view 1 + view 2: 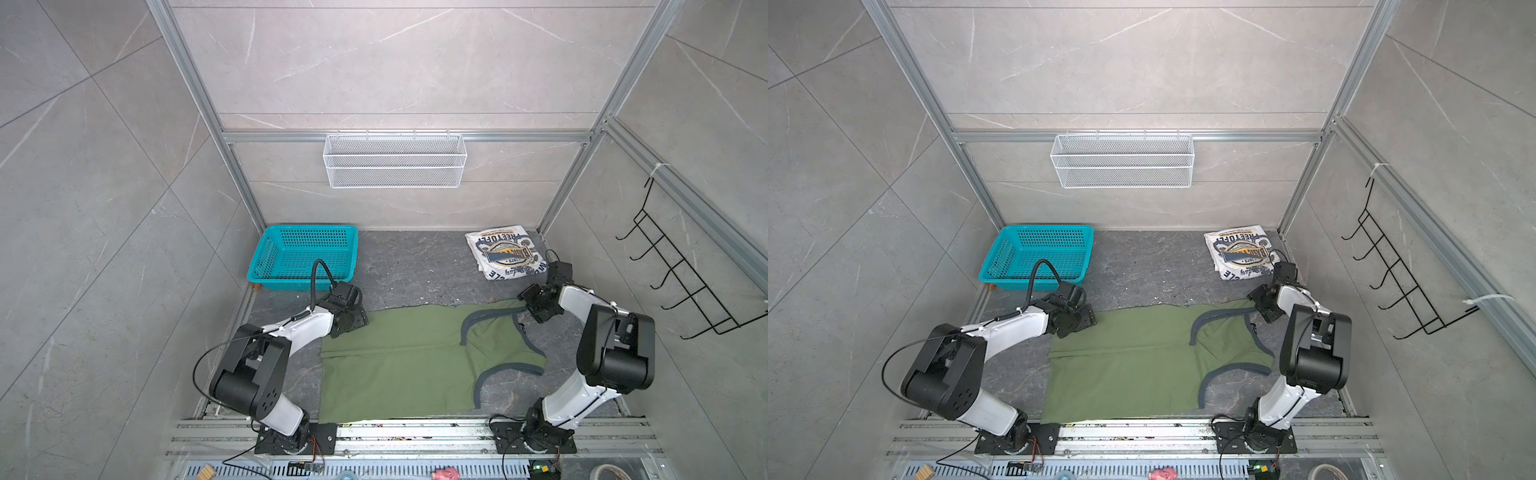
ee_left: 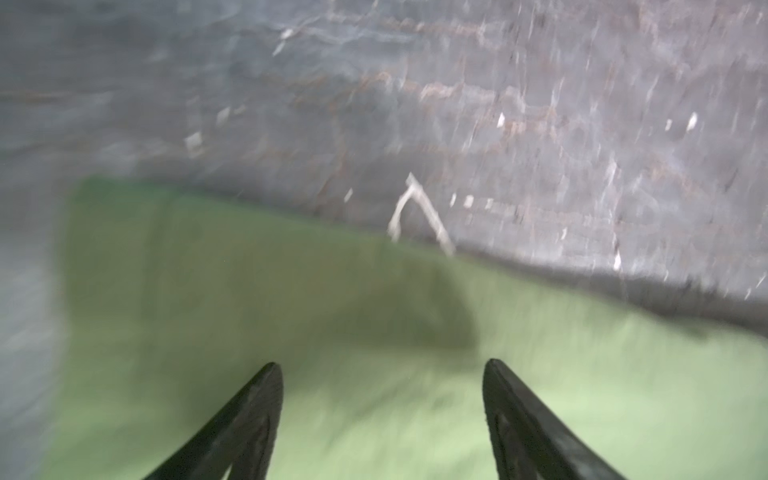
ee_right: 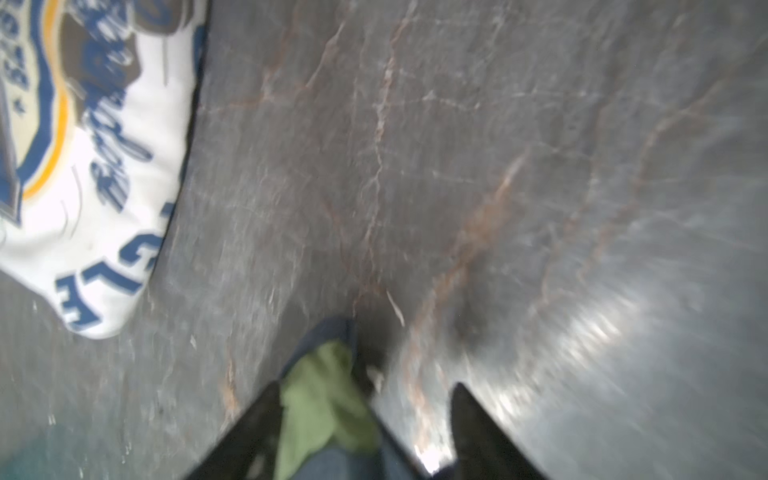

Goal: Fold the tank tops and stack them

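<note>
white tank top [image 1: 505,253] sits folded at 1 o'clock on the table [image 1: 415,266]. green tank top [image 1: 399,365] lies flat from centre toward 6, hem to 9, straps to 3. step in hand, my read: folding the green one. left gripper [image 2: 382,365] wide over the hem corner, pinching nothing. right gripper [image 3: 365,386] parted too, strap end loose against one finger. next calls for both to regrip the far edge and draw it toward 12. teal basket [image 1: 309,228] at 10, wire basket [image 1: 395,160] at 12: nothing seen inside.
</note>
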Tool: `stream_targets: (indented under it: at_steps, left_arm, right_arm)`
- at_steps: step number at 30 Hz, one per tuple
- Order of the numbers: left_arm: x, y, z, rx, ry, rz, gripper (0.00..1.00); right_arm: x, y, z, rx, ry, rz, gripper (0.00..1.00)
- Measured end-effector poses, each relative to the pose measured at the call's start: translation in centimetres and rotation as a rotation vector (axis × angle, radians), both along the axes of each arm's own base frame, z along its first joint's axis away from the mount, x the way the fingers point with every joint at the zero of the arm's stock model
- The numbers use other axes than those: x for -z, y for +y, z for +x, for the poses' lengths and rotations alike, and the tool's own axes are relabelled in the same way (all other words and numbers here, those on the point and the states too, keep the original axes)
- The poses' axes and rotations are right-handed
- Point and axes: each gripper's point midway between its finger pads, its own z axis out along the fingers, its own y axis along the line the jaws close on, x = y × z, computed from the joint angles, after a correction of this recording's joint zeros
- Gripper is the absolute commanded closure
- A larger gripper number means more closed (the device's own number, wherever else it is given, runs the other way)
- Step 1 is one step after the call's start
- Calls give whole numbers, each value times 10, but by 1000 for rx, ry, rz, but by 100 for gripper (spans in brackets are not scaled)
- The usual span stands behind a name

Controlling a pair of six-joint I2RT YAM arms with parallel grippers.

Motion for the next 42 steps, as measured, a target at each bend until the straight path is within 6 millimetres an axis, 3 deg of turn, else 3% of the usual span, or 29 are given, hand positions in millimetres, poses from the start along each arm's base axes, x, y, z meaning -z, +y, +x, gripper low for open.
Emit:
stream_targets:
  at_steps: [5,7,9,11,14,19,21,25,30,37,42]
  left_arm:
    - [-54,10,-16,12,-94,15,17]
    - [-62,9,-23,23,-106,6,17]
    - [-59,7,-28,36,-89,7,19]
    - [-44,5,-33,49,-39,27,21]
    - [-18,1,-39,69,47,49,23]
    - [16,-6,-42,90,142,74,24]
    - [26,-7,-41,94,166,86,24]
    - [26,-19,-23,99,148,81,24]
    - [25,-36,4,105,106,66,24]
    - [21,-79,43,148,46,40,24]
    - [19,-102,67,162,25,19,23]
  right_arm:
    - [-53,12,-22,-69,-69,-59,25]
    - [-67,36,-30,-149,-104,-67,25]
    - [-69,78,-36,-279,-107,-61,25]
    - [-61,130,-41,-438,-88,-31,26]
    - [-38,183,-55,-600,-19,2,27]
    - [14,240,-71,-768,135,8,31]
    - [31,252,-70,-793,186,1,32]
    - [31,260,-47,-776,173,0,34]
    - [31,250,-23,-714,148,58,37]
    - [27,229,8,-621,110,110,37]
    - [25,196,31,-529,89,134,36]
